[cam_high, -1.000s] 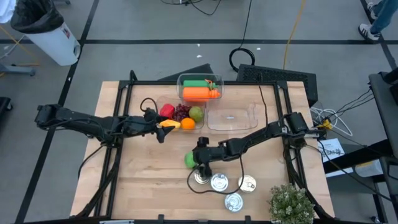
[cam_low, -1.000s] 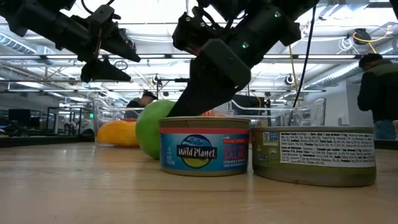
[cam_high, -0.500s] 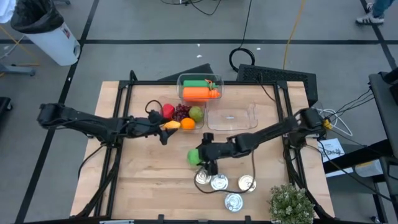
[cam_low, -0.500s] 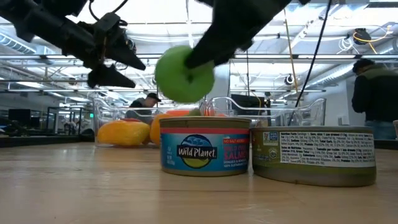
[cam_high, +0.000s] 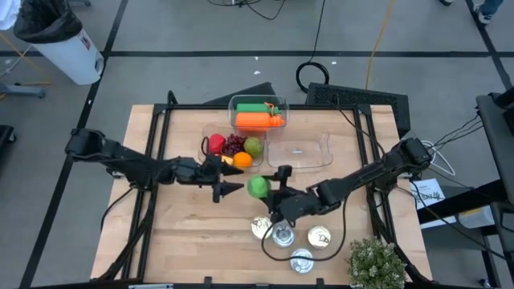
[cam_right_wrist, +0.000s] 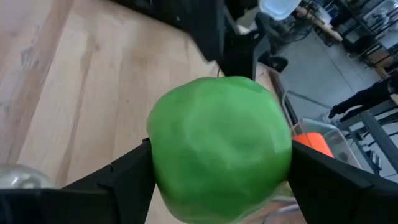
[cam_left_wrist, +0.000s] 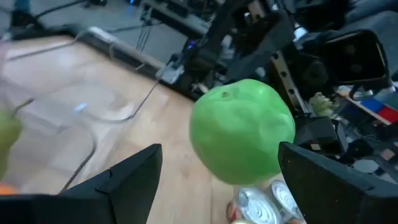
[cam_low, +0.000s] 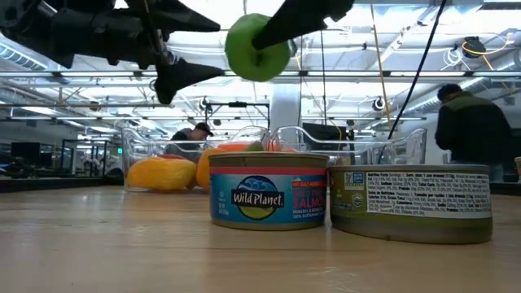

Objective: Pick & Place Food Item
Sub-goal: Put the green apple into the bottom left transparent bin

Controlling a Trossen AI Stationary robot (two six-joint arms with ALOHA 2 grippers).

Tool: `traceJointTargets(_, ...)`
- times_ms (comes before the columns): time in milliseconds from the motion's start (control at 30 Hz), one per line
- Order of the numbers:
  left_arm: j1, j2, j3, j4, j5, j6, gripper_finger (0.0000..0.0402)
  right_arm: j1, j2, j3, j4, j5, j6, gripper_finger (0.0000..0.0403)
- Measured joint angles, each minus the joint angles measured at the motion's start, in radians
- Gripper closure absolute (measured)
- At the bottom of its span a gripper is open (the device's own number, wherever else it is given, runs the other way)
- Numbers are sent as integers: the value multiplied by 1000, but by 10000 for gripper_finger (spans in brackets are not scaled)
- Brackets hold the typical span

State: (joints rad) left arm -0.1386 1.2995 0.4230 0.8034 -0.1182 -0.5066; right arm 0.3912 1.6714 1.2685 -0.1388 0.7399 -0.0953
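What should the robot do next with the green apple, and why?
Probably hand it over to the left end effector. The right end effector is shut on the green apple, lifted above the cans, and the open left end effector sits beside it, so bring the apple between its fingers.

Grey floor [cam_high: 177, 32] with dark seams surrounds the table; a white bin [cam_high: 60, 44] stands beyond its far left corner.

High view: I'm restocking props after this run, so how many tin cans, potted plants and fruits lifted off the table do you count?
Tin cans: 4
Potted plant: 1
Green apple, held in the jaws of the right gripper: 1
Total: 6
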Motion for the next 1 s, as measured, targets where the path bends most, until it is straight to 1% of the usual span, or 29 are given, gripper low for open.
traceJointTargets(67,-6,39,13,43,5,21,73,-4,0,-13,46,-4,-16,100)
traceJointTargets(267,-10,115,102,34,24,42,73,-3,0,-55,157,14,-99,97)
traceJointTargets(367,-12,150,137,10,48,62,73,-5,-1,-67,153,33,-106,97)
traceJointTargets(433,-13,169,154,6,38,69,72,-5,0,-74,156,66,-107,98)
traceJointTargets(600,-14,170,157,14,-4,42,72,-2,0,-76,168,91,-120,99)
traceJointTargets(733,-9,139,157,13,62,72,67,-1,-1,-73,167,98,-112,98)
traceJointTargets(867,-12,131,158,6,53,25,62,8,-1,-73,202,98,-159,97)
traceJointTargets(1000,-10,130,160,-22,68,1,62,10,2,-73,224,93,-190,97)
